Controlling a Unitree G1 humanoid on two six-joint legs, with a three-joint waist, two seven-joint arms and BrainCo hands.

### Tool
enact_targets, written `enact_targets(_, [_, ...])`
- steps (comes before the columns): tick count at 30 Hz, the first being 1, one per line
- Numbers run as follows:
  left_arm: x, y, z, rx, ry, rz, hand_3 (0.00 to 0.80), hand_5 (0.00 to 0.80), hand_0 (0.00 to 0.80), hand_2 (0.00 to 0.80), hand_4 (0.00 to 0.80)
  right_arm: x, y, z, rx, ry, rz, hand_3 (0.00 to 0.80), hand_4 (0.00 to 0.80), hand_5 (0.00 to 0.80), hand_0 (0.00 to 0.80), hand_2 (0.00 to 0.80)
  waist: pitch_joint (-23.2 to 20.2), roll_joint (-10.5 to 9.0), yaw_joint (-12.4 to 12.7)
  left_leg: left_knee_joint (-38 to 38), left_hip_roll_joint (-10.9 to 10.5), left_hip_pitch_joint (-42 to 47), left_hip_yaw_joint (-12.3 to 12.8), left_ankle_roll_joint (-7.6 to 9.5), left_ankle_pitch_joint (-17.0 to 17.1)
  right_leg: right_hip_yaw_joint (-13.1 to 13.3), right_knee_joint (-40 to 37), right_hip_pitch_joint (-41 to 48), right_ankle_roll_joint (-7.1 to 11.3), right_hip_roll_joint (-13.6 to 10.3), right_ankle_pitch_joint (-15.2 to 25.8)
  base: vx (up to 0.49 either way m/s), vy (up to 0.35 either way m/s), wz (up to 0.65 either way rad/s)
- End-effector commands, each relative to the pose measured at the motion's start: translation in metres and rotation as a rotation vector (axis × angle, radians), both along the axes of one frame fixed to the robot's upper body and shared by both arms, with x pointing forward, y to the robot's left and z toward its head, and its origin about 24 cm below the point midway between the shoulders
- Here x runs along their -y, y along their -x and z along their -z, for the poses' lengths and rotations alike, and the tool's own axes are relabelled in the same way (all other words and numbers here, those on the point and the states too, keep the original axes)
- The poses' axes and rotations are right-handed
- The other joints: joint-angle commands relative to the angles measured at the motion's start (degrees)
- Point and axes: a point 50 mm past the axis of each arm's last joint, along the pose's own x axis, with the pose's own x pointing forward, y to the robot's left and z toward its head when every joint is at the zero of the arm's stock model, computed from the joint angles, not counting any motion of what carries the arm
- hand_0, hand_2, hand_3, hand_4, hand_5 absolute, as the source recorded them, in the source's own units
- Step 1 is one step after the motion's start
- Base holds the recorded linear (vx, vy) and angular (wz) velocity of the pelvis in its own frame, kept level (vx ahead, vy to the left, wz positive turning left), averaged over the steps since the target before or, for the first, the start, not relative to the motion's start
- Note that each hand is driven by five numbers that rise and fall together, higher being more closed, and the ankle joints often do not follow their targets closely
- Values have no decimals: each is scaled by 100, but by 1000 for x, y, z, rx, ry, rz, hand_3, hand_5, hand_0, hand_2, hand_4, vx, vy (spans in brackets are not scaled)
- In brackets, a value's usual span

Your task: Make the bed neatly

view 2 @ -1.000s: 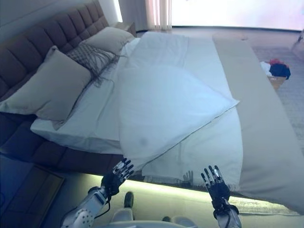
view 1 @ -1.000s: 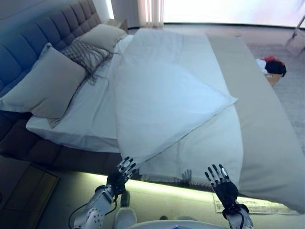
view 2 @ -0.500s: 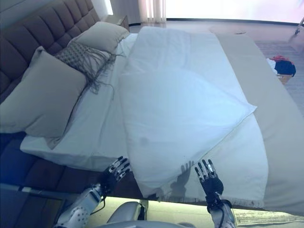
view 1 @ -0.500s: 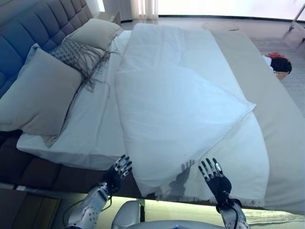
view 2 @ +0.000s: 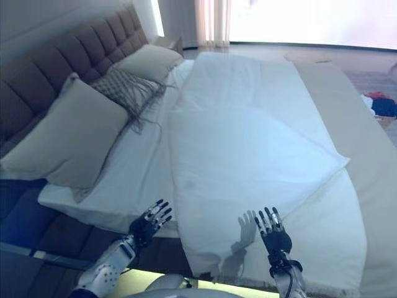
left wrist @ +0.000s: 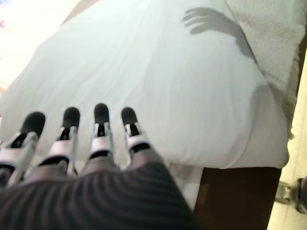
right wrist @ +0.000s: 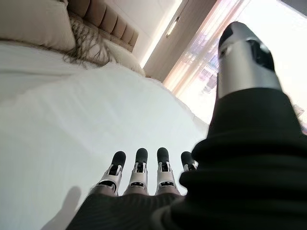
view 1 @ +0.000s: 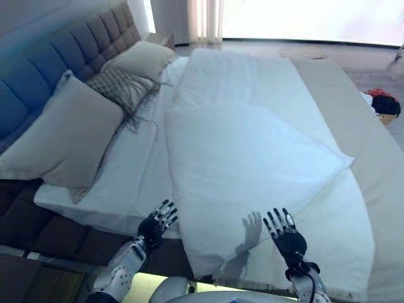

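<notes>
White duvet (view 1: 252, 151) lay across the bed (view 1: 379, 164), its near corner folded back in a triangle, leaving the lower sheet (view 1: 136, 170) bare beside the pillows (view 1: 63, 132). Both hands were empty, fingers straight and spread. The left hand (view 1: 156, 222) hovered at the near mattress edge by the fold's corner. The right hand (view 1: 285, 235) hovered over the duvet's near hem, apparently placed to take hold and unfold it. Open room lay beyond the foot of the bed. A fringed throw (view 1: 123, 85) lay between the pillows, near the fold's upper edge.
</notes>
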Motion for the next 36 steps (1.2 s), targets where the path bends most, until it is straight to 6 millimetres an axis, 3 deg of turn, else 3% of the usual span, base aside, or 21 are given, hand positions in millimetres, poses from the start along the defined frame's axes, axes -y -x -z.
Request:
enact_targets(1, [1, -19, -18, 111, -8, 10, 0, 0, 0, 0, 0, 4, -9, -17, 121, 36, 23, 0, 0, 0, 0, 0, -20, -28, -160, -169, 112, 17, 22, 131, 188, 153, -431, -304, 255, -122, 1840, 85, 47, 12])
enact_targets(3, [3, -23, -22, 124, -4, 5, 0, 0, 0, 0, 0, 4, -12, -19, 132, 34, 25, 0, 0, 0, 0, 0, 42, 19, -206, -222, 97, 179, -66, 88, 157, 47, -899, -430, 134, -29, 1589, 90, -20, 0])
enact_targets(6, [4, -29, -22, 134, -4, 4, 0, 0, 0, 0, 0, 1, -21, -20, 147, 21, 24, 0, 0, 0, 0, 0, 100, 52, -329, -335, 120, 491, -82, 0, 63, 10, -1769, -621, 136, 12, 1651, 96, -80, 6])
enact_targets(7, [6, -33, -23, 142, -2, 15, 0, 0, 0, 0, 0, 0, -23, -19, 147, 18, 25, 0, 0, 0, 0, 0, 99, 3, -390, -416, 118, 600, -89, -65, 25, 92, -2294, -656, 260, -14, 1838, 113, -131, 11])
enact_targets(11, [8, -36, -29, 160, -16, 20, 0, 0, 0, 0, 0, -6, -31, -19, 142, -6, 29, 0, 0, 0, 0, 0, 182, -139, -420, -454, 151, 818, -257, -141, -225, 389, -2981, -769, 545, -137, 2408, 107, -174, 19])
enact_targets(16, [-2, -32, -26, 139, -26, -15, 0, 0, 0, 0, 0, -12, -28, -16, 120, -37, 18, 0, 0, 0, 0, 0, 143, -218, -388, -390, 356, 923, -154, -201, -403, 419, -3201, -635, 716, -241, 2411, 71, -133, 13])
enact_targets(25, [-14, -17, -18, 99, -20, -60, 0, 0, 0, 0, 0, -7, -25, -15, 97, -33, 27, 0, 0, 0, 0, 0, 20, -243, -293, -449, 590, 1064, -89, -318, -413, 236, -3265, -481, 764, -215, 2160, 60, -105, 1])
enact_targets(36, [-15, -10, -15, 91, -24, -29, 0, 0, 0, 0, 0, 0, -18, -11, 74, -28, 68, 0, 0, 0, 0, 0, 73, -189, -327, -607, 478, 1175, -248, -247, -430, 254, -3089, -670, 844, -301, 2329, 9, -19, 0])
